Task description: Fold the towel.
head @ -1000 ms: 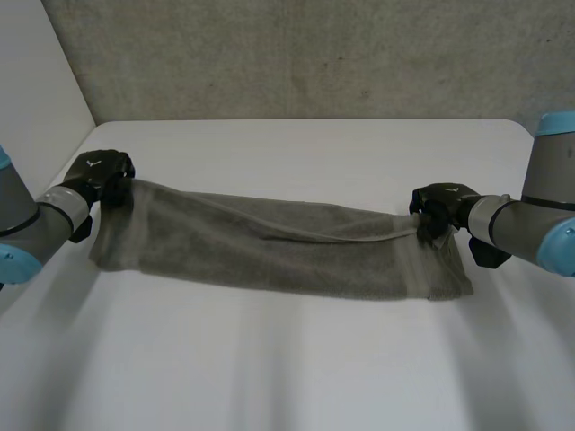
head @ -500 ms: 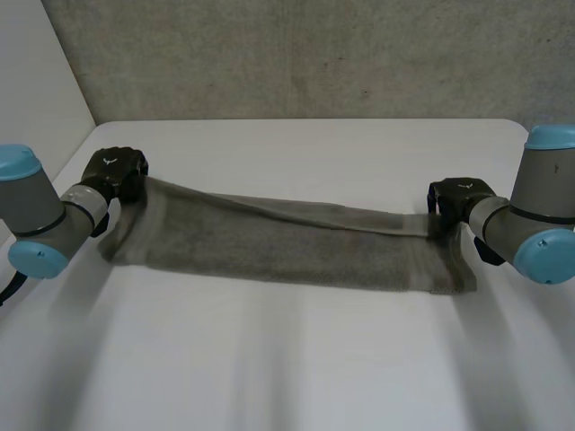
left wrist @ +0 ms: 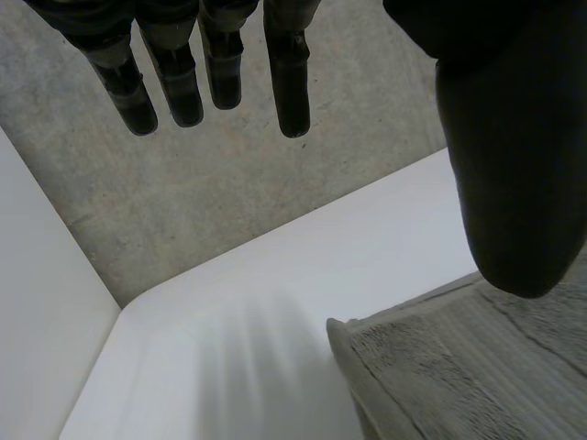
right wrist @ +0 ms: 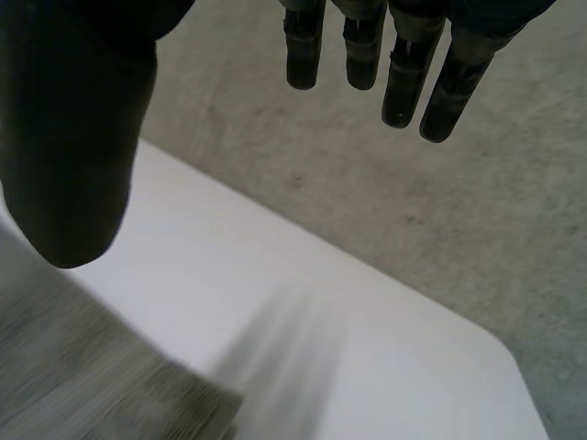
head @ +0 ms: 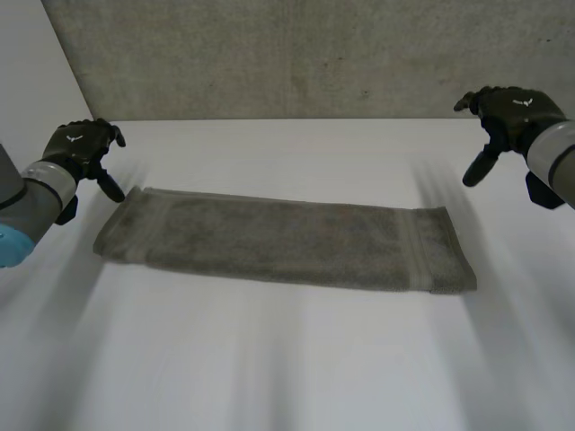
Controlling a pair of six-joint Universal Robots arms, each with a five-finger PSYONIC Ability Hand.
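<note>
- Since half a second ago, both hands have let go of the towel (head: 283,244) and lifted clear. The far edge that was strung between them has dropped, and the cloth now lies flat.
- Left hand (head: 79,144): fingers relaxed and spread, nothing in its grasp. It hangs over the table (head: 296,368) just outside the towel's nearest far corner, not touching it.
- Left wrist view: fingers (left wrist: 215,69) straight, thumb held well apart from them. The towel's corner lies on the table below the thumb.
- Right hand (head: 508,112): likewise spread, thumb stuck out, empty. It is raised and well apart from the towel's end, out toward the wall (head: 296,54).
- Right wrist view: fingers (right wrist: 404,78) straight with a wide gap to the thumb. A towel corner lies below the thumb.
- Towel: a long narrow strip across the table between the two hands, nearer the left hand. There is a stitched band at the end toward the right hand.
</note>
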